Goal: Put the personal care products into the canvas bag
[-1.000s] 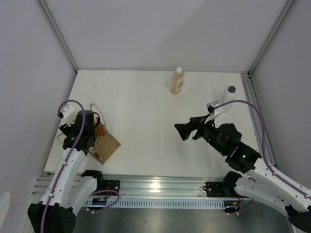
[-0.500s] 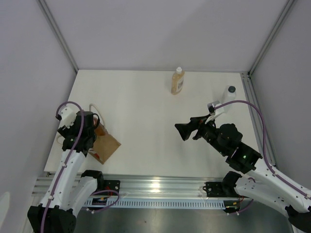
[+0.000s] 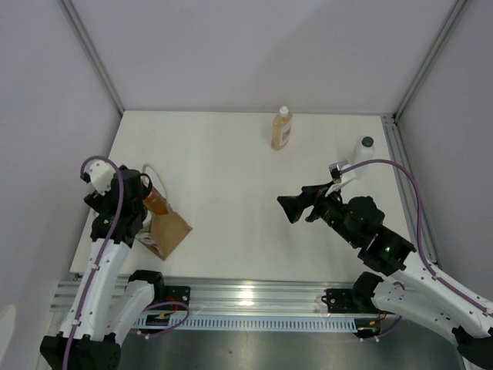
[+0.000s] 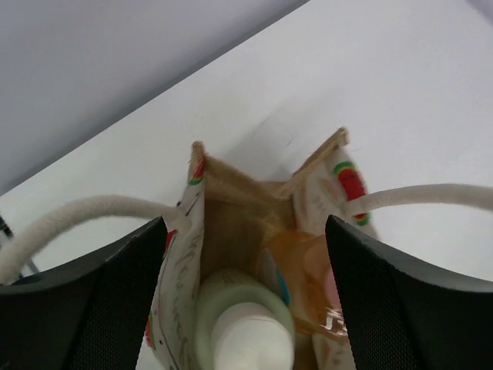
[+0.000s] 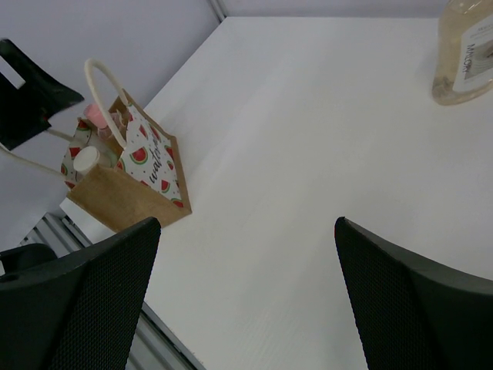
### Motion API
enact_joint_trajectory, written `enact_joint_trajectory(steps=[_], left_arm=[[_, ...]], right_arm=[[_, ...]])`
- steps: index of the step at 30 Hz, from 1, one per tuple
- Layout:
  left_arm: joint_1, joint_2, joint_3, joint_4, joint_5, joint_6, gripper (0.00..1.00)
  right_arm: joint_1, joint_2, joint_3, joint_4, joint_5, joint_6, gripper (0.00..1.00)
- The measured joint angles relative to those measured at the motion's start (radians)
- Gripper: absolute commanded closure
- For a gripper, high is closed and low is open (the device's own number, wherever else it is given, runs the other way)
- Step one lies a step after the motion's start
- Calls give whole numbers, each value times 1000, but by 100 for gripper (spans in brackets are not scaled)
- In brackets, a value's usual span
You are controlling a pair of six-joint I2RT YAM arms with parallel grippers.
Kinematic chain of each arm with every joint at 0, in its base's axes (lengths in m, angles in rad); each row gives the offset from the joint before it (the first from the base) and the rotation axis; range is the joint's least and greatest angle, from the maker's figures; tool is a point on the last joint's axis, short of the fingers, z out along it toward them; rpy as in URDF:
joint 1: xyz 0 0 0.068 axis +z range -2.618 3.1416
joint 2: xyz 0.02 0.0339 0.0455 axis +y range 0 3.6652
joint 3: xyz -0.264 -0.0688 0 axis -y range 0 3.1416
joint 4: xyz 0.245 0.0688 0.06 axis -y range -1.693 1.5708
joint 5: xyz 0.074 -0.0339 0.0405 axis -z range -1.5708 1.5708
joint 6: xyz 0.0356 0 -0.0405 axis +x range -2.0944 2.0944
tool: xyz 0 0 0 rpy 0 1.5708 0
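Note:
The canvas bag [image 3: 170, 230] stands at the table's front left, its mouth open. In the left wrist view the bag [image 4: 231, 208] holds the olive-green bottle with white cap [image 4: 243, 333] and the orange bottle with pink cap [image 4: 308, 281]. My left gripper [image 4: 246, 223] is open and empty just above the bag's mouth; it also shows in the top view [image 3: 141, 206]. The amber bottle [image 3: 282, 129] stands at the far middle. The white bottle with dark cap [image 3: 363, 148] stands at the far right. My right gripper [image 3: 293, 208] is open and empty above the table's middle.
The bag's cream handles [image 4: 69, 220] spread out to either side. In the right wrist view the bag [image 5: 131, 181] sits close to the table's front edge, with the amber bottle [image 5: 466, 54] at the upper right. A metal rail [image 3: 254, 297] runs along the near edge.
My left gripper has risen a little, still over the bag, and the orange bottle now shows standing in the bag. The right arm has not moved.

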State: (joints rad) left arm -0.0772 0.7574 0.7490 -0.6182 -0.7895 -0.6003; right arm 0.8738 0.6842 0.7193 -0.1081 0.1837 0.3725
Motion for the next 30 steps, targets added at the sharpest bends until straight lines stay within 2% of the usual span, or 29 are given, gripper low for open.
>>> enact_joint_trajectory(steps=[8,12,17,21,27,30], left_arm=[[-13,11,378,-42,227,63,1],[-118,-6,491,-40,385,89,1],[-389,-36,430,21,469,104,1],[-585,-42,269,114,480,109,1],[-841,40,152,212,441,146,1],[-917,92,122,278,421,166,1]], right_arm=[[0,17,0,0,0,-6,1],[0,29,0,0,5,-8,1],[-10,46,2,0,83,-24,1],[-74,119,59,-24,153,-38,1],[-217,342,272,-68,311,-67,1],[-294,446,379,-78,423,-100,1]])
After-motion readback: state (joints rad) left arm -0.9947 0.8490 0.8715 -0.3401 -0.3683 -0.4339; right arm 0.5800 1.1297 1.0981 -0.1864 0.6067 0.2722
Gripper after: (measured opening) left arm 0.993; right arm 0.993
